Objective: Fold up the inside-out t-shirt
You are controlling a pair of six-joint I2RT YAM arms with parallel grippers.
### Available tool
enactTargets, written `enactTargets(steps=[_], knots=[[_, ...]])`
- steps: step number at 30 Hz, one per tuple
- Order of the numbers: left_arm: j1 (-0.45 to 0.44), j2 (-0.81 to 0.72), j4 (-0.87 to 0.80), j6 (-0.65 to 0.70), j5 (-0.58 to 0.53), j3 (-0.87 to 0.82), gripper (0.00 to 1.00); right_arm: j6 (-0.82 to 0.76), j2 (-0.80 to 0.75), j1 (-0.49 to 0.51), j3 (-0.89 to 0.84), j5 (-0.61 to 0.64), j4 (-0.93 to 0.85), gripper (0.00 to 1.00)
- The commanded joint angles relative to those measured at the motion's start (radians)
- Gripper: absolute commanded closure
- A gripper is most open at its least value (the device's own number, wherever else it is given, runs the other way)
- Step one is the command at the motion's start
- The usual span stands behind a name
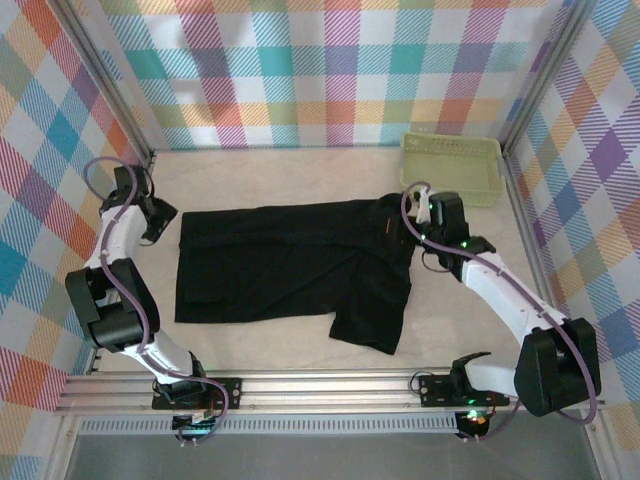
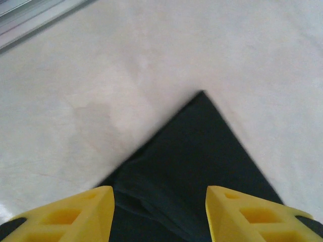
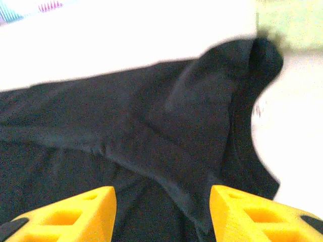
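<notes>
The inside-out t-shirt [image 1: 290,260] is black and lies flat across the middle of the table, with one sleeve hanging toward the front right. My left gripper [image 1: 165,222] hovers at its far left corner. In the left wrist view the yellow fingers [image 2: 75,214] stand apart over that pointed corner [image 2: 202,146], and the left gripper [image 2: 159,214] is open and pinches nothing. My right gripper [image 1: 415,222] is at the shirt's far right end. There its gripper [image 3: 162,214] is open above the rumpled black fabric [image 3: 126,126], where a seam runs between the fingers.
A pale green plastic basket [image 1: 452,165] stands at the back right, close behind the right gripper, and its edge shows as a green blur [image 3: 292,22]. Checked walls enclose the pale table [image 1: 300,170] on three sides. A metal rail runs along the front.
</notes>
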Motion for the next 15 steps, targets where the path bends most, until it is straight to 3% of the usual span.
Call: enactTargets(steps=[1,5,8,15], knots=[[-0.107,0.036,0.025,0.038,0.055,0.060,0.48,-0.020,0.120,0.002,0.129,0.033,-0.048,0.46],[-0.175,0.156,0.069,0.050,0.130,0.138,0.48,0.014,0.357,0.003,0.325,0.001,-0.064,0.46],[-0.177,0.247,0.107,0.045,0.159,0.173,0.48,0.035,0.526,0.003,0.462,-0.027,-0.078,0.45],[-0.111,0.422,0.143,0.005,0.190,0.204,0.49,0.096,0.805,-0.001,0.656,0.024,-0.159,0.43]])
